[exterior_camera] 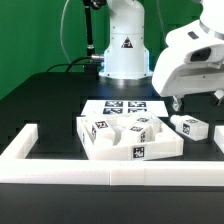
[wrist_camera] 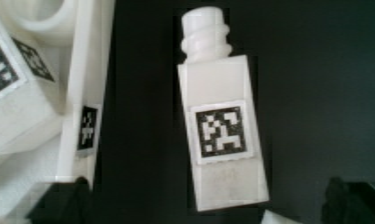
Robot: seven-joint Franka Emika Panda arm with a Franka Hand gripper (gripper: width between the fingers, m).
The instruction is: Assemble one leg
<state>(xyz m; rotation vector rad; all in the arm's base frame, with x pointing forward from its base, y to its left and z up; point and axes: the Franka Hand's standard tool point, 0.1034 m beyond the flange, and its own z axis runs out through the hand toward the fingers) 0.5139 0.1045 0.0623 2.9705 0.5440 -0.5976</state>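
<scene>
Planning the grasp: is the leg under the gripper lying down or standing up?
Lying down: the leg rests lengthwise on the table, tag facing up, below the open gripper.

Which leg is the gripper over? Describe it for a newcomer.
Start at the wide white tray-like piece, then look to the exterior view's right of it, under the open gripper. The leg lies there alone on the black table, not piled on the tray like the other blocks.

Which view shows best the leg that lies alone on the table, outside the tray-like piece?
The wrist view. There the leg fills the picture, so its marker tag and the ridged peg at one end are plain. The exterior view shows the leg only small, at that view's right, with its details unclear.
</scene>
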